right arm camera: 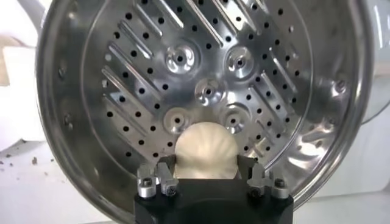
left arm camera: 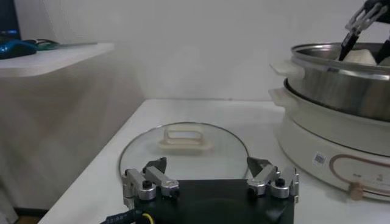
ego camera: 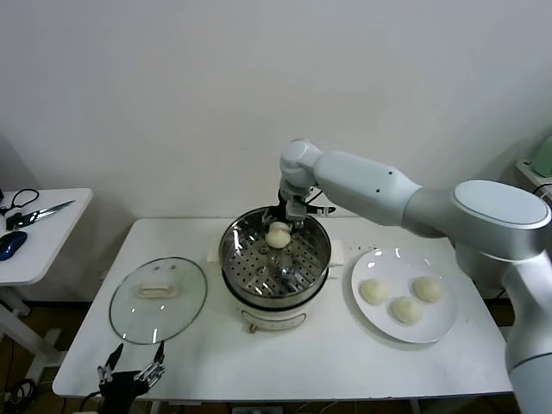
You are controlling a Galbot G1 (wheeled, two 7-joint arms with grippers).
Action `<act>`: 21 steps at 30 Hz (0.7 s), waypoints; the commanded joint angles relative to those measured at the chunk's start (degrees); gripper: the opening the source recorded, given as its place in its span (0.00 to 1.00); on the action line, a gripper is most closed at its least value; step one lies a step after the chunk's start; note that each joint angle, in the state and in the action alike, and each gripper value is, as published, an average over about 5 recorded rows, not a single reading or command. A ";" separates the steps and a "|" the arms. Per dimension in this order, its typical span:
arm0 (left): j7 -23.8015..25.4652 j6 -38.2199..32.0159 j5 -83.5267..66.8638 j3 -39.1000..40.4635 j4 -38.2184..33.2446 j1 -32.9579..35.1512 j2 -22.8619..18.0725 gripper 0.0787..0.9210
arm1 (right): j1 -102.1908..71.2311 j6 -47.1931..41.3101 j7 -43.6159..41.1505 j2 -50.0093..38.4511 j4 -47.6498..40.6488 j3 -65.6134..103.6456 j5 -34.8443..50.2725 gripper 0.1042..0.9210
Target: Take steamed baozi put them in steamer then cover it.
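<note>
Count: 4 baozi — 1 (ego camera: 278,235) in steamer (ego camera: 237,259), 3 (ego camera: 373,291) (ego camera: 405,310) (ego camera: 428,289) on plate (ego camera: 379,323); 1 glass lid (ego camera: 129,310); 1 pair of scissors (ego camera: 34,213).

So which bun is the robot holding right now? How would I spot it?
Find the shiny steel steamer in the middle of the white table. Over its far edge, the right gripper is closed on one baozi. The other three buns lie on the white plate beside the steamer; this is the only one inside the steamer's rim, pinched between black fingers.
</note>
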 commanded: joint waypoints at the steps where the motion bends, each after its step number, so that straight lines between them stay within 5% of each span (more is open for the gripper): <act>1: 0.00 -0.04 -0.01 -0.04 0.08 0.01 0.06 0.88 | -2.61 1.13 2.04 1.71 -5.41 2.51 -3.47 0.70; 11: 0.00 0.07 0.29 0.09 -0.30 0.13 -0.37 0.88 | 4.89 1.58 -2.25 -2.58 0.56 -3.03 10.41 0.86; 16: 0.12 0.33 0.75 0.29 -0.60 0.25 -0.71 0.88 | 17.21 -4.01 -7.83 -9.07 5.37 -13.57 36.35 0.88; 21: 0.65 0.82 0.74 0.39 -0.99 0.42 -0.72 0.88 | 31.49 -22.37 -10.59 -19.62 14.35 -29.70 58.61 0.88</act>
